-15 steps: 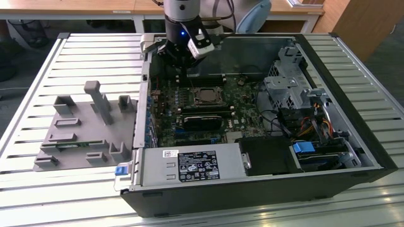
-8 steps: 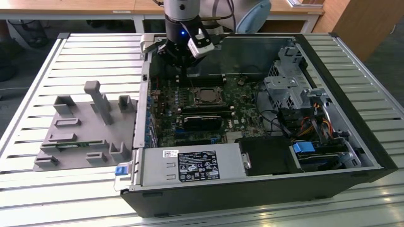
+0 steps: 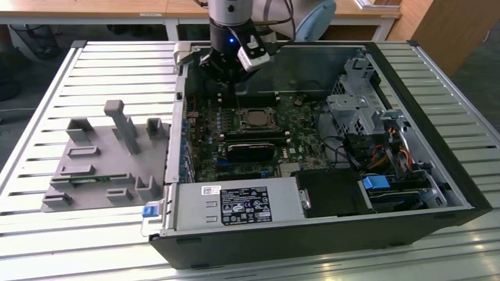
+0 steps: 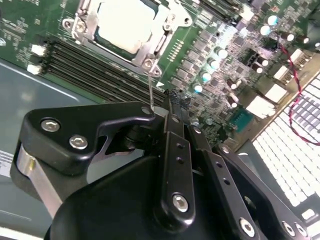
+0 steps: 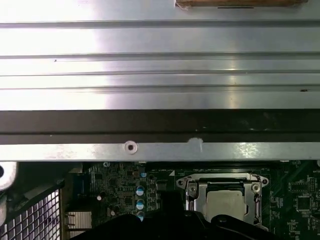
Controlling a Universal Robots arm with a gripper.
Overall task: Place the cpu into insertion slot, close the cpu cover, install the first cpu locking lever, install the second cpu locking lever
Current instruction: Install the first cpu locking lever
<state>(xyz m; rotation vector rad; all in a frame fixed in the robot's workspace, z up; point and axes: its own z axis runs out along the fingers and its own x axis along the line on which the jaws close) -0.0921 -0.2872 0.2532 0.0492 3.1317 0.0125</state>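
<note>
Casework nearest you in the exterior view: the open computer case [image 3: 312, 249] rests on the slatted table [image 3: 70, 246]. The power supply [image 3: 234, 205] lies along its near wall, and a grey fixture [image 3: 109, 158] sits on the table at the exterior view's left.

Farther in, on the motherboard [image 3: 207, 126], you find the cpu [image 3: 254, 119] seated flat in its socket, dull metal top facing up. It is square, so it has no long axis; its edges run parallel to the memory slots [image 4: 90, 65] beside it. The cpu cover [image 4: 159, 40] lies down around it, framing the chip in its window.

From one corner of the socket a thin locking lever [image 4: 150, 90] rises, its long axis nearly upright in the exterior view.

Beyond and above it hangs the gripper [image 4: 172, 102], fingers drawn together with no gap between them. The lever's free end meets the side of the fingertips; you cannot tell whether it is pinched or merely touched.
</note>
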